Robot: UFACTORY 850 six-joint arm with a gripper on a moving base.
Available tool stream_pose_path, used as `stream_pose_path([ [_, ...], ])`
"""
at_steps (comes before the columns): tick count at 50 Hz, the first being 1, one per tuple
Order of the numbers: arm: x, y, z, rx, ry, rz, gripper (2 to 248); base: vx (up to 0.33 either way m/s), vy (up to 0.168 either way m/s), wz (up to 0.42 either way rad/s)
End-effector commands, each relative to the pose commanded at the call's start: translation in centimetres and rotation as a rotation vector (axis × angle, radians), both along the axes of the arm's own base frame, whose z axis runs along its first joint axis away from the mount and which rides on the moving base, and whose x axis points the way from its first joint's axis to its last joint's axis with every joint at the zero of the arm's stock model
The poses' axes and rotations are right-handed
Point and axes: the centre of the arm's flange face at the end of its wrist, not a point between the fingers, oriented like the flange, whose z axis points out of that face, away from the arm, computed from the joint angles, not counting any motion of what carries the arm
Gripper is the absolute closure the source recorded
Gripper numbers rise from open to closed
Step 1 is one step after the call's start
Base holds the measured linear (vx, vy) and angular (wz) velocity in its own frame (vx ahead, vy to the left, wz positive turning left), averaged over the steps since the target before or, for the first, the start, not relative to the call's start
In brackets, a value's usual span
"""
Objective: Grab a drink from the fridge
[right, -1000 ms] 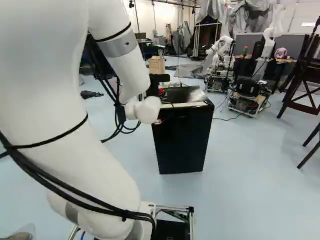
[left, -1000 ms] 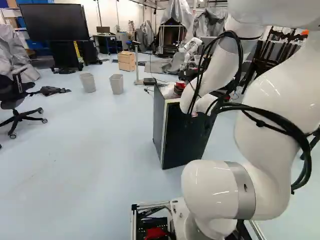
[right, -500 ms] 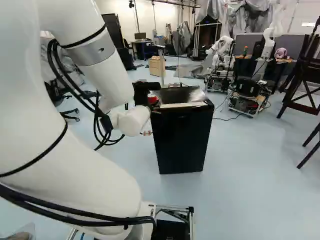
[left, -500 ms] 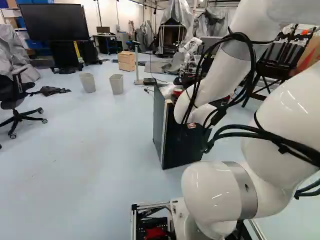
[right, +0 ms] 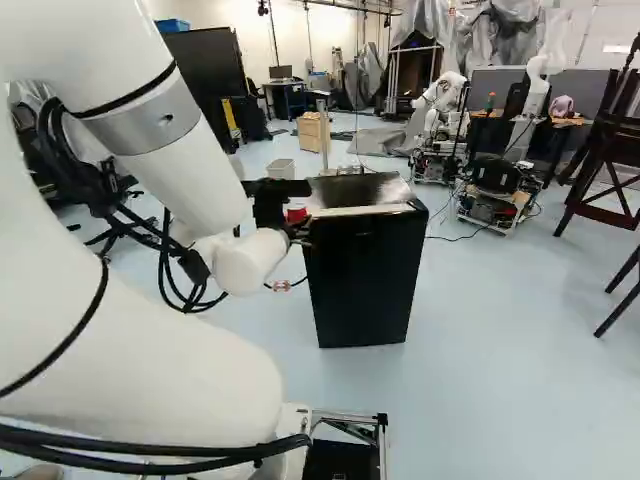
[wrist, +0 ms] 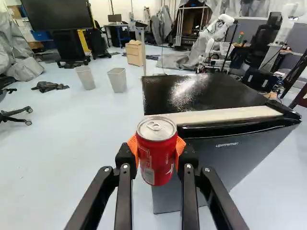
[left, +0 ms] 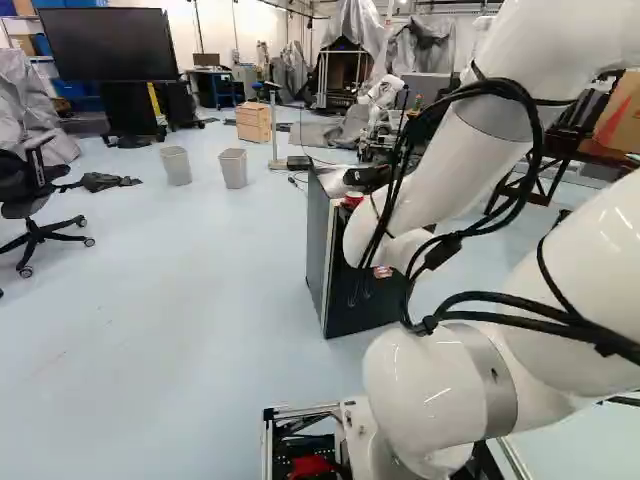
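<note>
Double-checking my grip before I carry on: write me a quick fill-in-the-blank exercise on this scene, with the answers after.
1. The gripper holds a can whose painted body is mainly the colour ____.
2. The pads touching its two sides are coloured ____.
3. The can's lid, with its ring pull, faces ____.
4. The glossy top of the fridge is coloured ____.

Answers: red; orange; up; black.

Open floor (right: 500, 350) lies left and right of the black fridge (right: 365, 280), which blocks the middle; two bins (left: 234, 170) stand far left.
</note>
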Motion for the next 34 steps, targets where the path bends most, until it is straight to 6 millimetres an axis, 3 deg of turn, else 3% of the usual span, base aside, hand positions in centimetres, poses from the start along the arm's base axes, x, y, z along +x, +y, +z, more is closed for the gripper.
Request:
stream_pose_path([
  [34, -1.7, 0.5, -0.7, 0.001, 0.019, -0.005, 155, 0.000, 0.000, 0.000],
])
